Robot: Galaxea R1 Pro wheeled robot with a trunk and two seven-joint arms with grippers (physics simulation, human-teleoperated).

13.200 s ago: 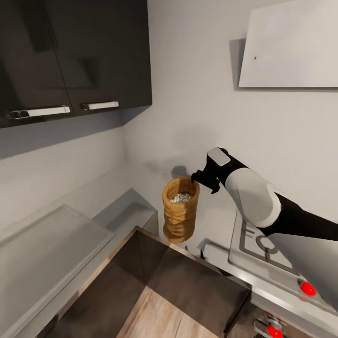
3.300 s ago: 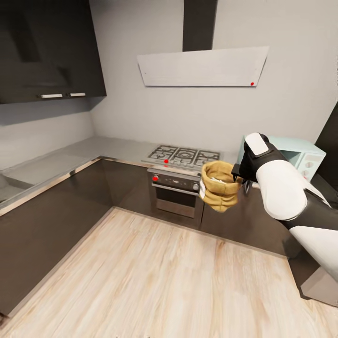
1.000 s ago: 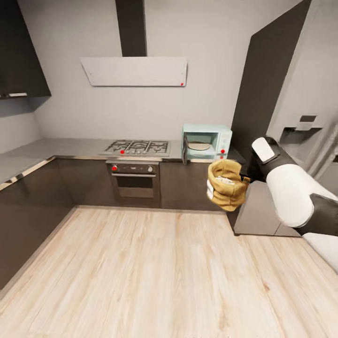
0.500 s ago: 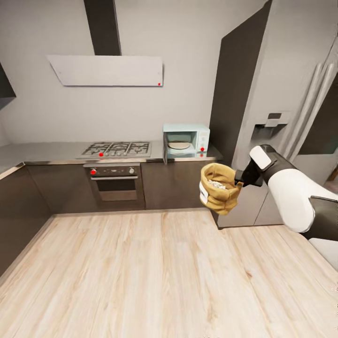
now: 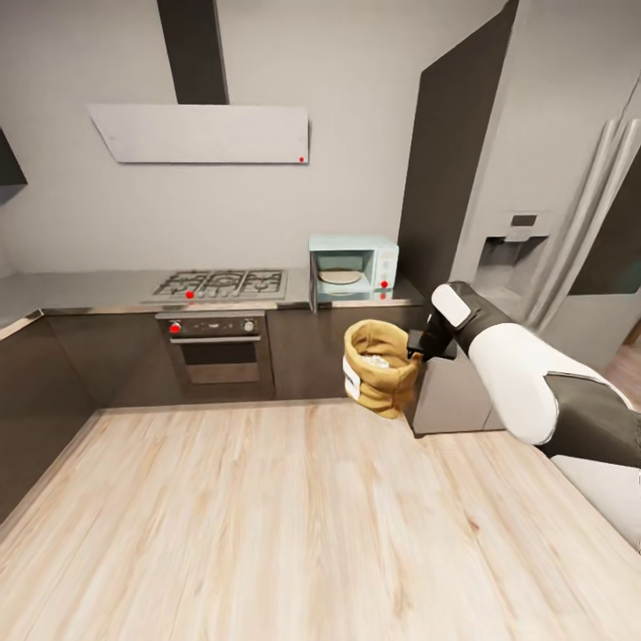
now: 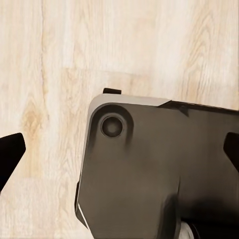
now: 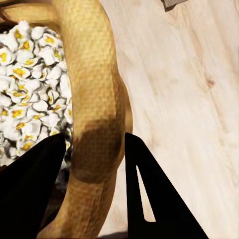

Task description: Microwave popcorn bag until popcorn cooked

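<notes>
In the head view, the long grey metallic countertop [image 5: 80, 289] runs along the far wall on the left, above dark glossy cabinet fronts. Set into it is a gas hob with black grates [image 5: 221, 284], and under the hob sits a steel oven with one red knob and one silver knob. A flat pale extractor hood [image 5: 200, 133] hangs on the white wall above. Just right of the hob, on the same worktop, stands the small pale mint-blue microwave [image 5: 353, 270]; its door stands open and a round plate shows inside.

Lower and nearer, above the pale wood plank floor [image 5: 267, 525], the small crumpled golden-brown woven popcorn bag [image 5: 379, 367] hangs upright in the air, well apart from the microwave. The right gripper [image 5: 417, 343] clamps the bag's rolled rim. In the right wrist view one black finger [image 7: 30, 194] sits inside the bag against the whitish-yellow popcorn [image 7: 27, 89] and the other outside, with the woven rim pinched between them.

Further right stands a tall grey refrigerator [image 5: 570, 214] beside a dark panel.

In the left wrist view the left gripper [image 6: 119, 149] points down at the floor over a dark part of the robot, its two black fingertips [image 6: 10, 152] spread wide apart with nothing between them.
</notes>
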